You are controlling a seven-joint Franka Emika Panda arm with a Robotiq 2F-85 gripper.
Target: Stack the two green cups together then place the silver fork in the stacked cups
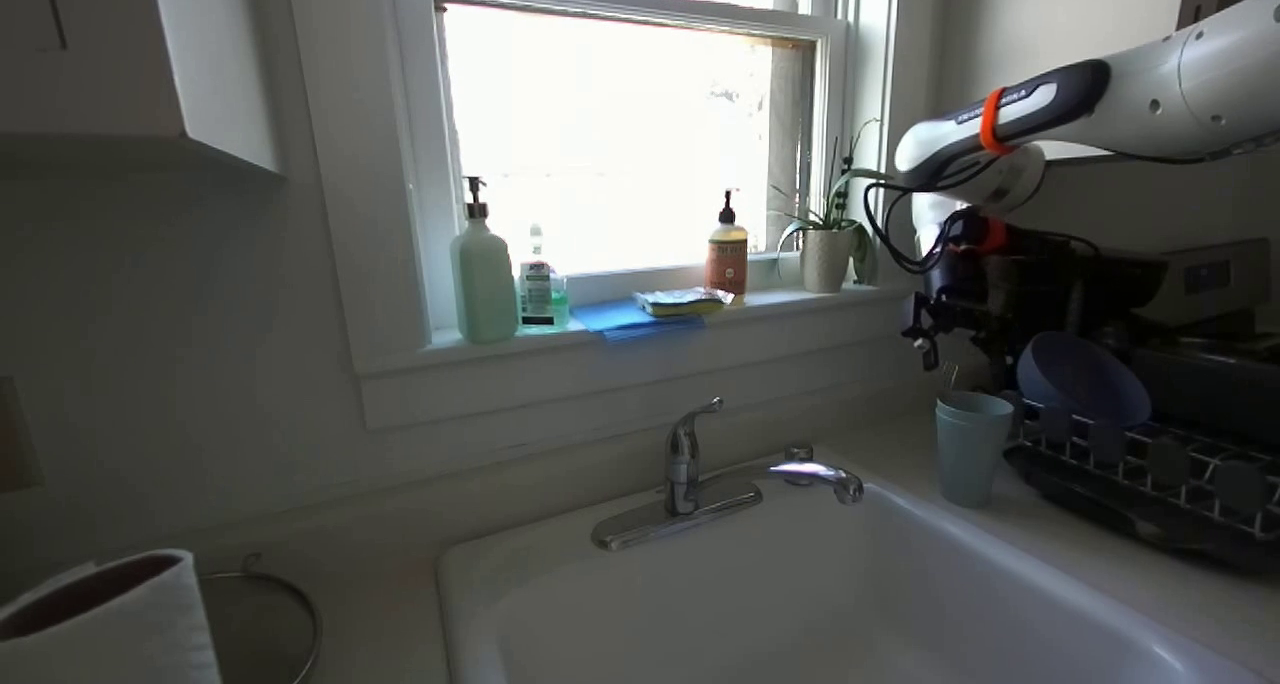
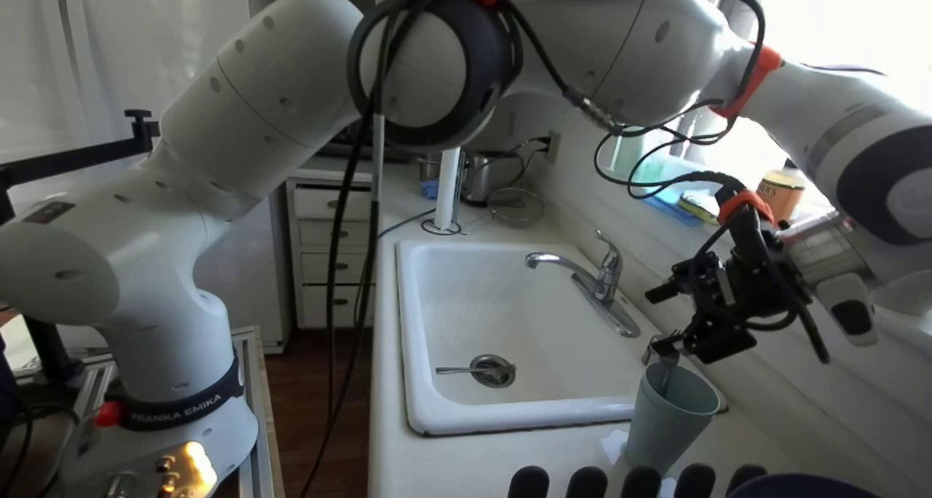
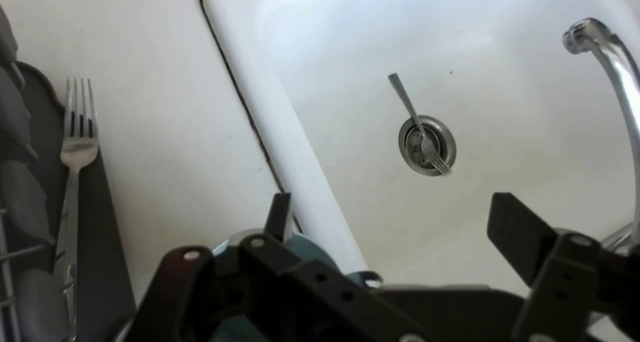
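Jaws wide, nil held, above stacked green cups [image 2: 665,427]. Silver fork [image 2: 667,371] in cups, tines up, axis near-vert., tips close to jaws; contact unconf. Judged: next lift must clear tines. Beyond cups: another fork [image 3: 421,128], in sink [image 3: 505,137].

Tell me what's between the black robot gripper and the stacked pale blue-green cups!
The tines of a silver metal fork, sticking up out of the cups; both exterior views show this.

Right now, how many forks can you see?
3. One fork stands in the stacked green cups, another fork lies across the sink drain, a third fork is along the dark tray by the dish rack. More may be hidden there.
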